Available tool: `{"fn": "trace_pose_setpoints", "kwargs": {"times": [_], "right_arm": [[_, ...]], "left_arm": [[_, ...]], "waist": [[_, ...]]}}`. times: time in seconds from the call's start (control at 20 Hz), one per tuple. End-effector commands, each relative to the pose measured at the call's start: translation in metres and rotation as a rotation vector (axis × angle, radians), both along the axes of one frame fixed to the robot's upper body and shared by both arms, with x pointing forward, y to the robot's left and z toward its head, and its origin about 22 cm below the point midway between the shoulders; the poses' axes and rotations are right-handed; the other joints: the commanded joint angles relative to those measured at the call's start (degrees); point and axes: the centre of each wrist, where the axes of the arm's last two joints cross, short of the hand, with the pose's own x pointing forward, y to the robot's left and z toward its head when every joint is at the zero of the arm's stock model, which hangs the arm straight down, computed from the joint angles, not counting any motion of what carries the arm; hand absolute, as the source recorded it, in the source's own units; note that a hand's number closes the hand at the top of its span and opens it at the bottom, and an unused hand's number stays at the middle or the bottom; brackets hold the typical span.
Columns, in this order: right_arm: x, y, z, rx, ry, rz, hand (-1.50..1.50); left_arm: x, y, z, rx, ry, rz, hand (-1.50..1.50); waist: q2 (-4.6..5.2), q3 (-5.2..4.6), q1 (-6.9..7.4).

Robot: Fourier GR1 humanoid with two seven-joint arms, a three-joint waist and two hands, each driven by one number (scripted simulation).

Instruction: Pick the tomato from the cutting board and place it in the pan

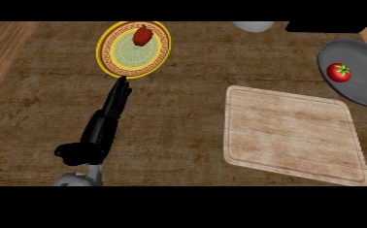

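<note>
1. Brown wood-grained counter (pixel 186 101) fills the whole scene.
2. At the far left sits a yellow-rimmed plate (pixel 125 57) with a red pepper (pixel 142 36) on it.
3. On the near right lies a pale wooden cutting board (pixel 287 135), nothing on it.
4. At the right edge, just beyond the board's far corner, a grey pan (pixel 345 51) holds the tomato (pixel 339 72).
5. The left hand (pixel 108 120) comes in from the near left, fingers straight and pressed together, holding nothing, tips just short of the plate's near rim.
6. A pale rounded object (pixel 252 25) and a black object (pixel 323 26) sit at the far edge.
</note>
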Motion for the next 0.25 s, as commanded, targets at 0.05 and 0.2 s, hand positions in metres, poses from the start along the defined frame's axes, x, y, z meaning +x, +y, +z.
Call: {"fn": "trace_pose_setpoints", "kwargs": {"times": [0.05,0.2], "right_arm": [[0.002,0.001,0.001,0.017,-0.086,0.099,-1.5],[-0.01,-0.003,-0.004,-0.025,-0.103,0.095,-1.5]], "left_arm": [[-0.002,-0.003,-0.001,-0.002,-0.004,0.002,0.0],[0.007,0.004,0.013,-0.001,-0.011,0.007,0.0]], "waist": [[0.02,-0.03,0.24],[0.01,0.03,0.0]]}}
